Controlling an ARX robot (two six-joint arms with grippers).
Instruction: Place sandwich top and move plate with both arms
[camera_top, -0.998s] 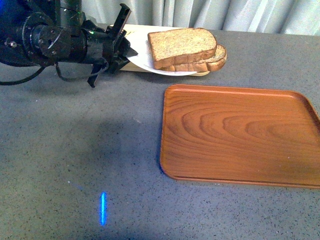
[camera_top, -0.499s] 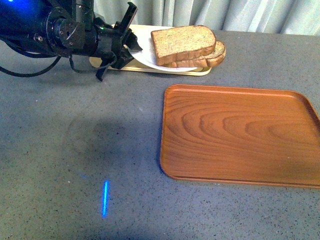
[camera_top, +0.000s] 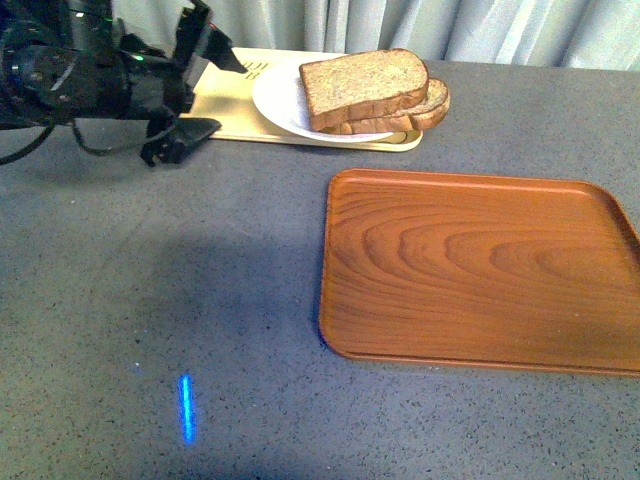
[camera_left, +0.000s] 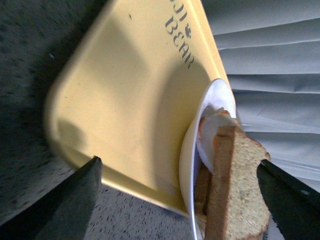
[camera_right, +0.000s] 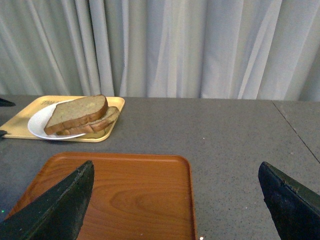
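At the far edge of the grey surface (camera_top: 200, 300), the sandwich top (camera_top: 362, 84) is already lying on the stack, covering the rounder bottom slice (camera_top: 432, 108) with a pale filling just showing between them in my left wrist view, so I am judging the placing part as done. The whole sandwich is sitting on the white plate (camera_top: 275, 100), and the plate is resting on the cream bear-print tray (camera_top: 225, 100). What is left, as I read it, is the move: the brown wood-grain tray (camera_top: 480, 270) is lying bare in front, near the plate, and looks like the likely place for it, though I am only guessing. My left fingers (camera_top: 200, 85) are standing wide apart beside the cream tray's near corner, holding nothing and touching nothing that I can see, with the plate's rim lying ahead between them. My right fingers (camera_right: 175, 200) are also spread wide and empty, hanging well back from the plate above the wooden tray's side of the surface.
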